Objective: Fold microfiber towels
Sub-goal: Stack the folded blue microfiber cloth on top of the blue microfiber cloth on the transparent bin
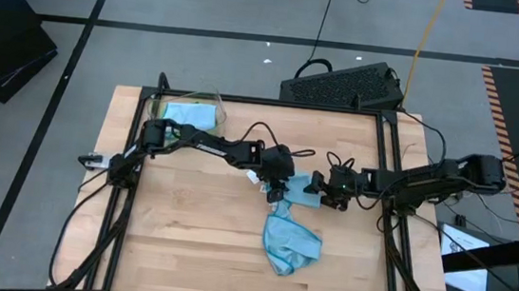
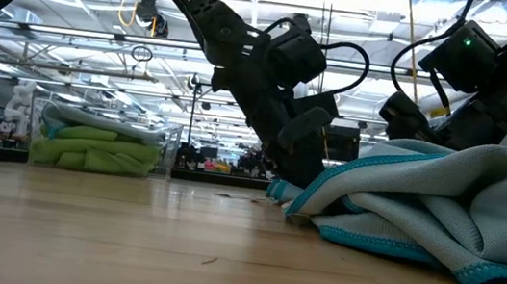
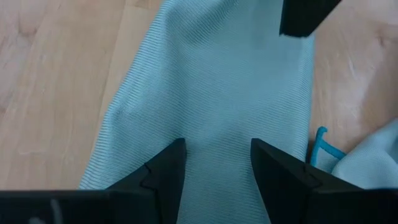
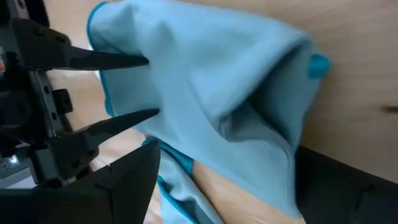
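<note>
High view: light blue towel (image 1: 290,243) lies crumpled on table (image 1: 183,243).

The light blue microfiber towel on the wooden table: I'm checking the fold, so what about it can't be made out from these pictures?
- Light blue microfiber towel: the high view shows a bunched heap, its layers too small to count.
- Its far end: in the high view, hidden beneath the left hand and right hand.
- Its white tag: too small to read in the high view.
- Clear plastic bin: towel count inside is unclear in the low view.
</note>
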